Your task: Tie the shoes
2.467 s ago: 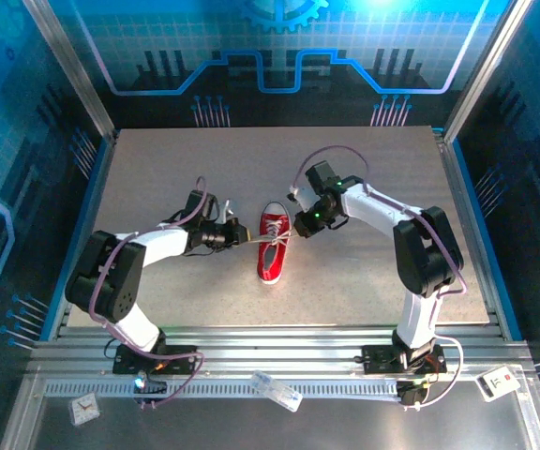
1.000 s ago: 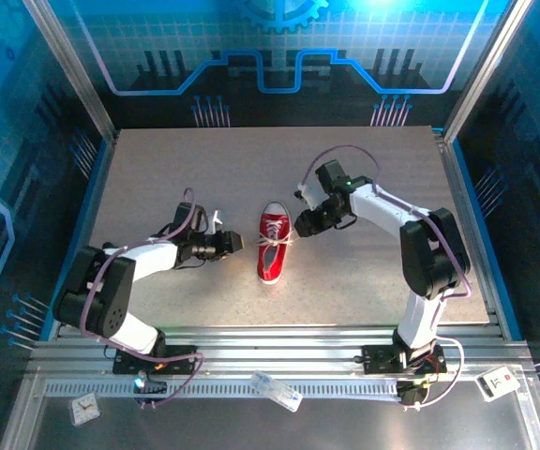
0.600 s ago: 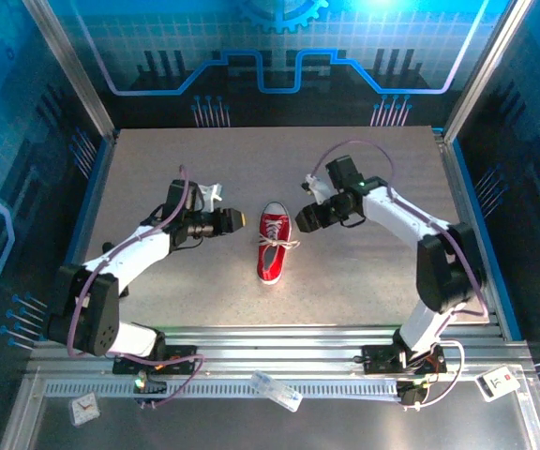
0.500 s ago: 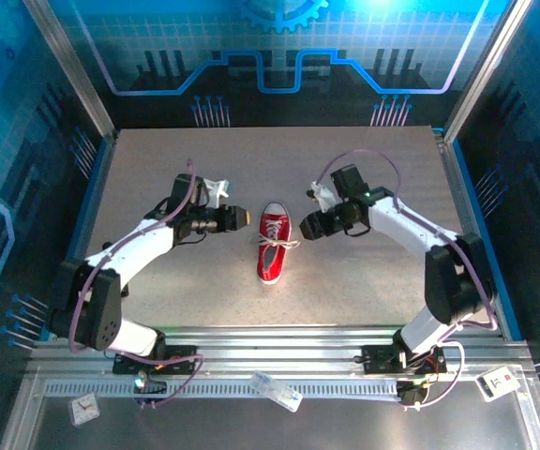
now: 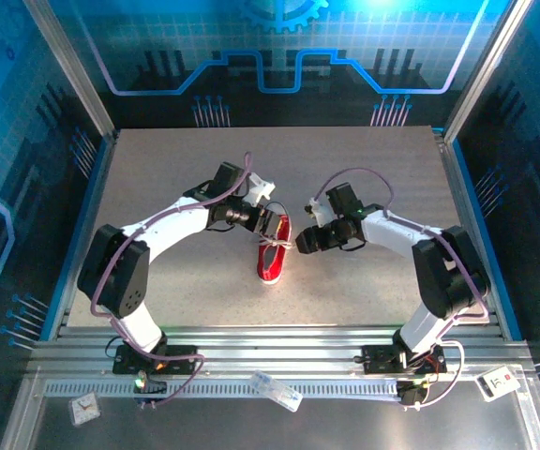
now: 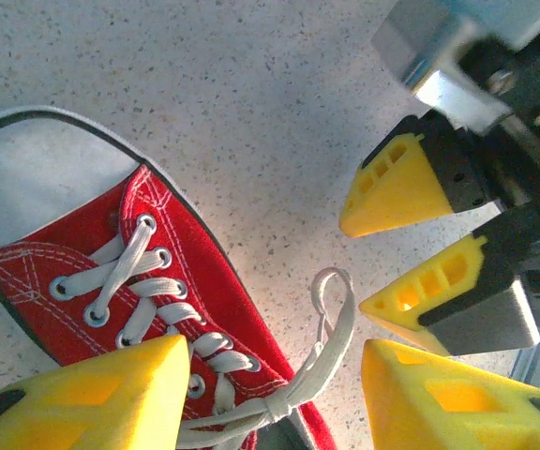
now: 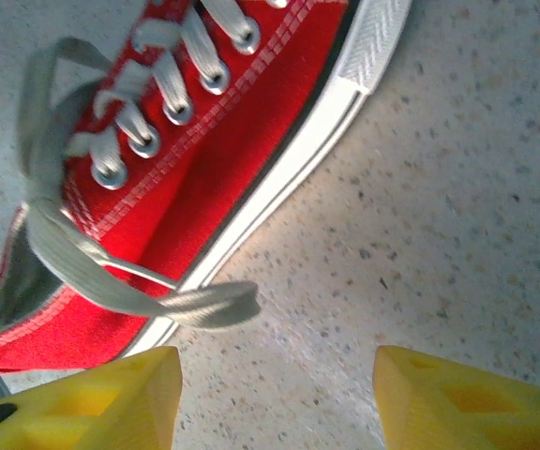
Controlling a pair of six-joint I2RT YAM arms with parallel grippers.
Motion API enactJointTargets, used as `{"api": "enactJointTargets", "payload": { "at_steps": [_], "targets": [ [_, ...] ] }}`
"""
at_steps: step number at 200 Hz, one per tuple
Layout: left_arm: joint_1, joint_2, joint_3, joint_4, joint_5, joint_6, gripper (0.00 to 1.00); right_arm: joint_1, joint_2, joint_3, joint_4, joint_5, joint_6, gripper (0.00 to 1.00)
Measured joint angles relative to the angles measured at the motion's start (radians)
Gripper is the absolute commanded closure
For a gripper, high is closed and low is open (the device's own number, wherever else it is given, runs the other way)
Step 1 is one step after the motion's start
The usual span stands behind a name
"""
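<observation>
1. Now, your left gripper [image 6: 272, 380] stands released, jaws apart and holding nothing. It hangs over the laced front of the red sneaker [image 5: 272, 261], whose white knot [image 6: 256, 408] lies between its yellow fingers [image 6: 101, 394].
2. The sneaker lies sole down on the speckled table [image 5: 364, 169] between your two grippers, heel toward the arm bases.
3. Your right gripper [image 5: 301, 242] sits just beside the sneaker's right flank, jaws likewise apart and empty, a lace loop [image 7: 195, 305] drooping over the sole edge near its fingertips.
</observation>
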Motion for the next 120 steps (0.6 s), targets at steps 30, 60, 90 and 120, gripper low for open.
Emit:
{"api": "enactJointTargets", "payload": {
  "at_steps": [30,60,90,120],
  "targets": [
    [-0.003,0.008,0.000,0.000,-0.001,0.000,0.51,-0.018,-0.014,0.000,0.033,-0.024,0.002,0.46],
    [-0.021,0.012,0.000,0.001,-0.016,0.000,0.52,-0.062,-0.011,0.043,0.024,-0.018,0.004,0.50],
    [-0.035,0.026,0.000,0.001,-0.030,-0.005,0.52,-0.085,0.107,0.182,0.031,-0.047,-0.008,0.60],
    [-0.035,0.026,-0.003,0.002,-0.038,-0.008,0.52,-0.084,0.199,0.215,0.040,-0.134,-0.039,0.61]
  ]
}}
